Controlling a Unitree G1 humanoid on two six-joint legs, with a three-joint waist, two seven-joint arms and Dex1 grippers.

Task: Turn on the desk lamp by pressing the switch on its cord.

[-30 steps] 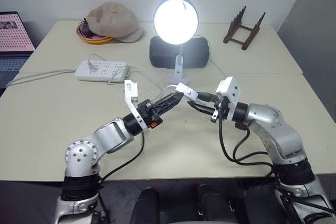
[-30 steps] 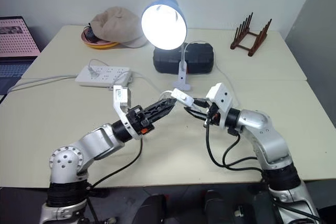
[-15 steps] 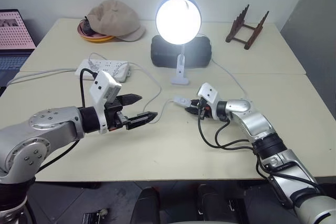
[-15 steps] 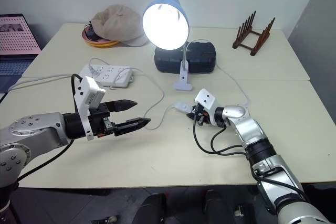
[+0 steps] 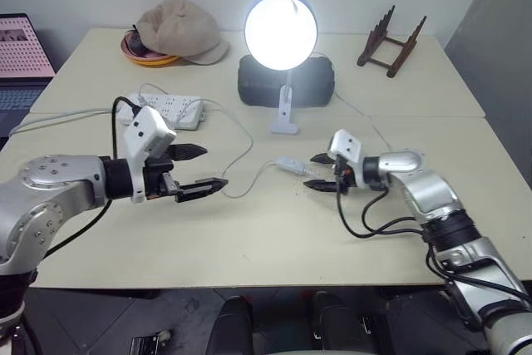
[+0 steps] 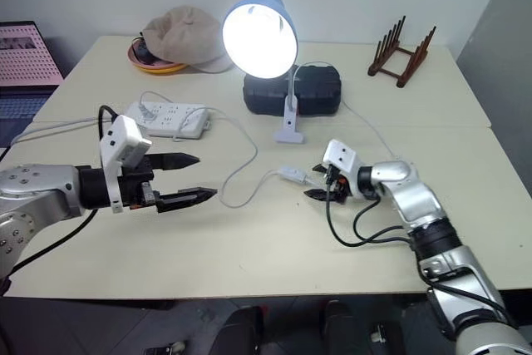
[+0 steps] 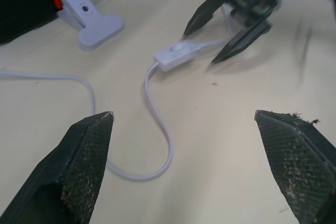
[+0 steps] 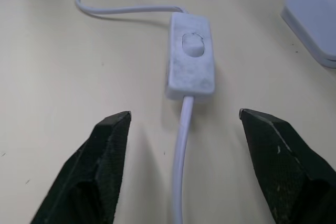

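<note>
White switch (image 8: 191,56) lies free on the table (image 5: 399,97); right claw (image 5: 321,172) and left claw (image 5: 198,169) both spread, lamp (image 5: 280,31) lit.

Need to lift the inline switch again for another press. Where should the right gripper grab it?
Grip the switch across its two long flat sides, behind the oval button. It lies flat on the table, cord end toward the open right gripper, so come straight along the cord.
</note>
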